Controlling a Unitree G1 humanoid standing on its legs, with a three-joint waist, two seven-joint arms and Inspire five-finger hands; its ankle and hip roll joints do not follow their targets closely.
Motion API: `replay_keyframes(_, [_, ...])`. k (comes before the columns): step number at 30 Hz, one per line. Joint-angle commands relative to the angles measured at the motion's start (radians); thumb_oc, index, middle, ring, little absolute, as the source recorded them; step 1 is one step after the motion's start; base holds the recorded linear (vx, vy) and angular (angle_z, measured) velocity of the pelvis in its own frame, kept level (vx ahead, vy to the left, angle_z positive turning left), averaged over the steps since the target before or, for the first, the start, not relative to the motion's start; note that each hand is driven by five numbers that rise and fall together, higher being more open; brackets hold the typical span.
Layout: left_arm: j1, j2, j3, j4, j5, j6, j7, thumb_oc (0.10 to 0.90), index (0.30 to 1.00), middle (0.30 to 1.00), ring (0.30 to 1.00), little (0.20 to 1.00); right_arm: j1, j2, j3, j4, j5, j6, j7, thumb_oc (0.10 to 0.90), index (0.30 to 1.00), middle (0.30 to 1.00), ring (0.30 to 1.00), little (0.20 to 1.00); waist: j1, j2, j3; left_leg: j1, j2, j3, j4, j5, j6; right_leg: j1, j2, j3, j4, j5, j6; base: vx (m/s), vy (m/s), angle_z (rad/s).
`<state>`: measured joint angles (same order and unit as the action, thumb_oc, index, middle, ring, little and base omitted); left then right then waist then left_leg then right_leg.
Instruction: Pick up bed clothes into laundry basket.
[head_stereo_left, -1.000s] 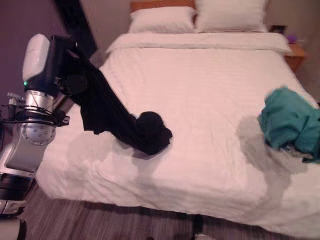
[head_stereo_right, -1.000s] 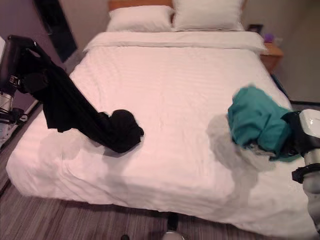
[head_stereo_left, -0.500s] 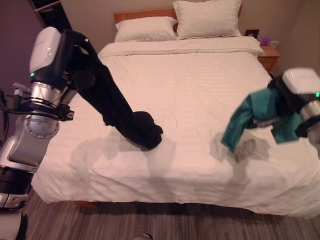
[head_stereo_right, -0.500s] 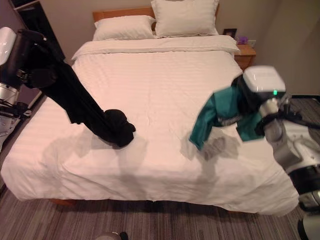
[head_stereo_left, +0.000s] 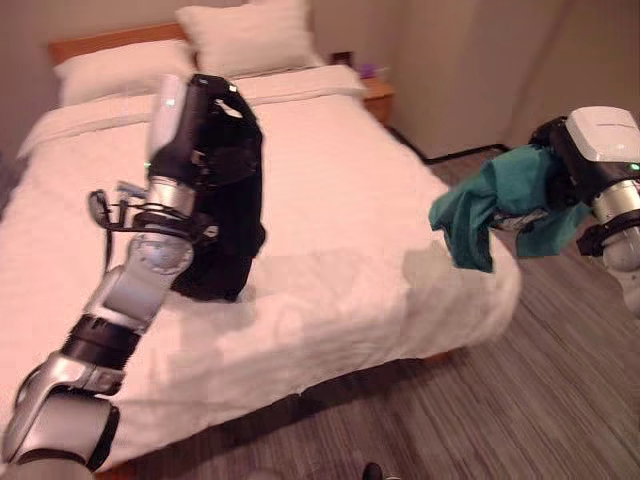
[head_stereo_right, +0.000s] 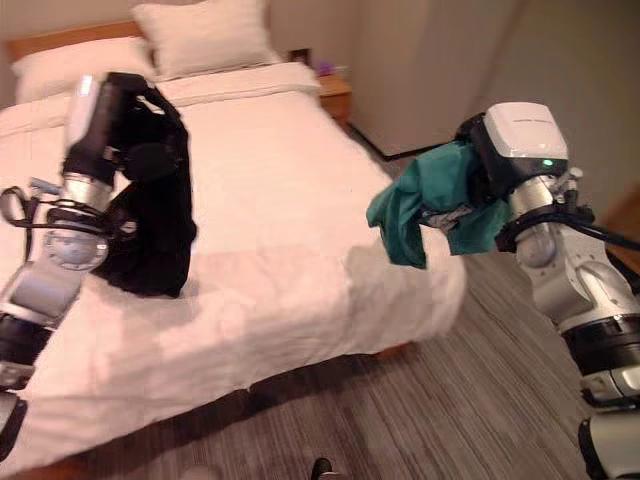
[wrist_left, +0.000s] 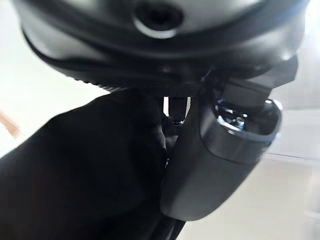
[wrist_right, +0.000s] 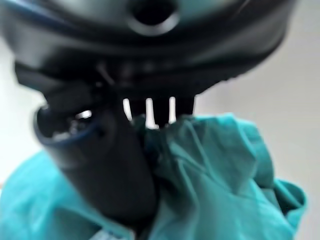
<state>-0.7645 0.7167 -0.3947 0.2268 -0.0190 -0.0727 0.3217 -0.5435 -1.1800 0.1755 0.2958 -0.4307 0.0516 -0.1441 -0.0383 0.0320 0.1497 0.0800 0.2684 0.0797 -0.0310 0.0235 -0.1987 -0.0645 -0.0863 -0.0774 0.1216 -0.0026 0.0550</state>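
Now turned to the right compared with half a second before: bed (head_stereo_left: 330, 260) seen more from its right corner, floor (head_stereo_right: 480, 400) open on the right. Left hand (wrist_left: 220, 150) moved across at about the same height, thumb pressed on the black garment (head_stereo_left: 225, 215), fingers curled in the cloth; garment now hanging nearly straight down, only its low end near or touching the sheet, instead of stretched out over the bed as earlier. Right hand (wrist_right: 107, 165) closed on the teal garment (head_stereo_right: 425, 205), thumb and fingers pinching a bunch of it; garment carried off the bed and hanging free over the floor past the right edge. Probably both pieces lifted and the body turning toward the basket, so carrying step under way, dropping step not yet done. No basket to make out, so its place unknown. Hard to tell how firmly the black cloth is held, because black hand and black cloth merge. Pillows (head_stereo_left: 240, 35) and nightstand (head_stereo_right: 335, 90) at the far end.
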Motion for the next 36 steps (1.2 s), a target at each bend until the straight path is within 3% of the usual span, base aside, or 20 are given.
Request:
replay_keyframes(1, [-0.267,-0.076,0.001,0.062,0.022,-0.050,0.075,0.400,0.300,0.300,0.300,0.300,-0.020,-0.148,-0.070,-0.078,-0.043,0.013,-0.104,0.400,0.300,0.300,0.300,0.300,-0.017,0.021,-0.180,0.006,-0.056,0.072,-0.056,-0.024,0.011,0.045,-0.167,-0.077,-0.209,0.164,0.207,-0.40,0.253,-0.52])
replay_keyframes(4, [-0.325,-0.093,-0.056,0.120,0.033,-0.045,0.086,0.400,0.300,0.300,0.300,0.300,-0.024,-0.114,-0.069,-0.073,-0.036,0.018,-0.123,0.400,0.300,0.300,0.300,0.300,-0.026,0.023,-0.177,-0.021,-0.102,0.057,-0.056,-0.025,0.018,-0.038,-0.195,-0.081,-0.209,0.233,0.207,-0.29,0.161,-0.87])
replay_keyframes(6, [-0.381,-0.106,-0.113,0.156,0.059,-0.031,0.084,0.400,0.300,0.300,0.300,0.300,-0.050,-0.079,-0.044,-0.055,-0.052,0.027,-0.128,0.400,0.300,0.300,0.300,0.300,-0.041,0.027,-0.164,-0.015,-0.155,0.061,-0.056,-0.036,0.054,-0.063,-0.203,-0.131,-0.192,0.225,0.207,-0.49,0.211,-0.49])
replay_keyframes(8, [-0.373,-0.084,-0.102,0.156,0.046,-0.024,0.087,0.400,0.300,0.300,0.300,0.300,-0.089,-0.054,-0.004,-0.074,-0.056,0.025,-0.124,0.400,0.300,0.300,0.300,0.300,-0.019,0.029,-0.148,-0.008,-0.179,0.059,-0.056,-0.036,0.091,-0.045,-0.196,-0.146,-0.061,0.162,0.196,-0.46,0.147,-0.83])
replay_keyframes(9, [-0.373,-0.072,-0.095,0.147,0.044,-0.017,0.089,0.400,0.300,0.300,0.300,0.300,-0.111,-0.045,0.016,-0.091,-0.060,0.023,-0.116,0.400,0.300,0.300,0.300,0.300,-0.009,0.030,-0.144,-0.009,-0.186,0.064,-0.056,-0.031,0.109,-0.036,-0.178,-0.125,0.015,0.119,0.184,-0.35,0.072,-1.44])
replay_keyframes(10, [-0.372,-0.070,-0.092,0.146,0.044,-0.016,0.089,0.400,0.300,0.300,0.300,0.300,-0.116,-0.044,0.019,-0.092,-0.060,0.024,-0.115,0.400,0.300,0.300,0.300,0.300,-0.007,0.029,-0.142,-0.009,-0.187,0.069,-0.056,-0.027,0.109,-0.043,-0.178,-0.119,0.023,0.118,0.181,-0.41,0.019,-1.62])
replay_keyframes(11, [-0.366,-0.058,-0.093,0.147,0.039,-0.012,0.095,0.400,0.300,0.300,0.300,0.300,-0.148,-0.040,0.053,-0.094,-0.059,0.016,-0.109,0.400,0.300,0.300,0.300,0.300,0.025,0.028,-0.143,-0.017,-0.186,0.076,-0.056,-0.017,0.127,-0.010,-0.156,-0.091,0.125,0.075,0.169,-0.41,-0.023,-1.26])
replay_keyframes(14, [-0.321,-0.025,-0.071,0.142,0.039,-0.007,0.095,0.400,0.300,0.300,0.300,0.300,-0.205,-0.029,0.121,-0.068,-0.044,0.002,-0.098,0.400,0.300,0.300,0.300,0.300,0.090,0.012,-0.155,-0.036,-0.185,0.101,-0.056,0.000,0.141,0.017,-0.174,-0.057,0.200,0.081,0.164,-0.31,-0.085,-1.14])
replay_keyframes(15, [-0.319,-0.023,-0.070,0.140,0.039,-0.006,0.095,0.400,0.300,0.300,0.300,0.300,-0.208,-0.029,0.124,-0.068,-0.044,0.002,-0.099,0.400,0.300,0.300,0.300,0.300,0.092,0.014,-0.156,-0.039,-0.184,0.105,-0.056,0.006,0.141,0.013,-0.172,-0.054,0.195,0.089,0.162,-0.15,-0.218,-0.77])
replay_keyframes(16, [-0.276,-0.012,-0.031,0.127,0.032,-0.007,0.093,0.400,0.300,0.300,0.300,0.300,-0.204,-0.036,0.126,-0.078,-0.030,-0.006,-0.078,0.400,0.300,0.300,0.300,0.300,0.123,-0.011,-0.179,-0.049,-0.186,0.108,-0.056,0.003,0.135,0.082,-0.196,-0.048,0.118,0.082,0.174,-0.12,-0.248,-0.14])
replay_keyframes(18, [-0.246,-0.020,-0.009,0.122,0.015,-0.016,0.088,0.400,0.300,0.300,0.300,0.300,-0.185,-0.041,0.122,-0.082,-0.018,-0.014,-0.065,0.400,0.300,0.300,0.300,0.300,0.150,-0.030,-0.198,-0.071,-0.180,0.101,-0.056,0.019,0.126,0.149,-0.211,-0.051,-0.006,0.059,0.186,-0.15,-0.319,-0.51])
replay_keyframes(20, [-0.240,-0.020,0.000,0.131,0.000,-0.015,0.085,0.400,0.300,0.300,0.300,0.300,-0.198,-0.036,0.129,-0.080,0.014,-0.017,-0.049,0.400,0.300,0.300,0.300,0.300,0.168,-0.046,-0.211,-0.078,-0.171,0.093,-0.056,0.022,0.115,0.176,-0.204,-0.053,-0.126,0.036,0.188,-0.08,-0.268,-1.13])
replay_keyframes(22, [-0.236,-0.008,0.015,0.135,-0.024,-0.024,0.085,0.400,0.300,0.300,0.300,0.300,-0.224,-0.041,0.153,-0.080,0.034,-0.020,-0.052,0.400,0.300,0.300,0.300,0.300,0.172,-0.044,-0.213,-0.084,-0.164,0.080,-0.056,0.032,0.108,0.190,-0.184,-0.038,-0.205,0.037,0.191,-0.07,-0.238,-0.44])
replay_keyframes(25, [-0.252,0.011,0.018,0.161,-0.062,-0.036,0.084,0.400,0.300,0.300,0.300,0.300,-0.287,-0.031,0.215,-0.057,0.066,-0.027,-0.048,0.400,0.300,0.300,0.300,0.300,0.181,-0.027,-0.200,-0.105,-0.152,0.046,-0.052,0.063,0.101,0.169,-0.138,-0.015,-0.209,0.009,0.177,-0.13,-0.210,-0.47])
replay_keyframes(27, [-0.259,0.017,0.026,0.170,-0.101,-0.047,0.080,0.400,0.300,0.300,0.300,0.300,-0.294,-0.027,0.222,-0.062,0.070,-0.027,-0.049,0.400,0.300,0.300,0.300,0.300,0.182,-0.019,-0.178,-0.110,-0.171,-0.037,-0.045,0.059,0.095,0.160,-0.111,-0.010,-0.209,0.011,0.157,-0.14,-0.170,-0.41])
replay_keyframes(30, [-0.303,0.024,0.006,0.186,-0.121,-0.058,0.081,0.400,0.300,0.300,0.300,0.300,-0.299,-0.022,0.231,-0.055,0.076,-0.020,-0.050,0.400,0.300,0.300,0.300,0.300,0.170,-0.030,-0.135,-0.097,-0.164,-0.120,-0.014,0.054,0.067,0.151,-0.100,-0.036,-0.209,0.041,0.152,-0.23,-0.067,-0.26])
replay_keyframes(33, [-0.322,0.042,-0.004,0.191,-0.118,-0.061,0.097,0.400,0.300,0.300,0.300,0.300,-0.335,-0.003,0.261,-0.034,0.091,-0.023,-0.068,0.400,0.300,0.300,0.300,0.300,0.183,-0.033,-0.121,-0.108,-0.132,-0.126,0.000,0.079,0.053,0.137,-0.094,-0.066,-0.209,0.044,0.157,-0.15,-0.003,-0.17])
replay_keyframes(34, [-0.343,0.029,-0.018,0.206,-0.108,-0.049,0.093,0.400,0.300,0.300,0.300,0.300,-0.332,0.000,0.258,-0.022,0.085,-0.016,-0.062,0.400,0.300,0.300,0.300,0.300,0.178,-0.015,-0.141,-0.103,-0.125,-0.102,-0.056,0.071,0.057,0.127,-0.070,-0.083,-0.209,0.040,0.160,-0.06,-0.038,-0.20])
replay_keyframes(36, [-0.353,0.026,-0.025,0.215,-0.105,-0.047,0.099,0.400,0.300,0.300,0.300,0.300,-0.337,-0.001,0.257,-0.024,0.086,-0.017,-0.066,0.400,0.300,0.300,0.300,0.300,0.183,-0.007,-0.155,-0.112,-0.122,-0.097,-0.056,0.067,0.051,0.121,-0.067,-0.093,-0.209,0.040,0.157,-0.05,-0.008,0.24])
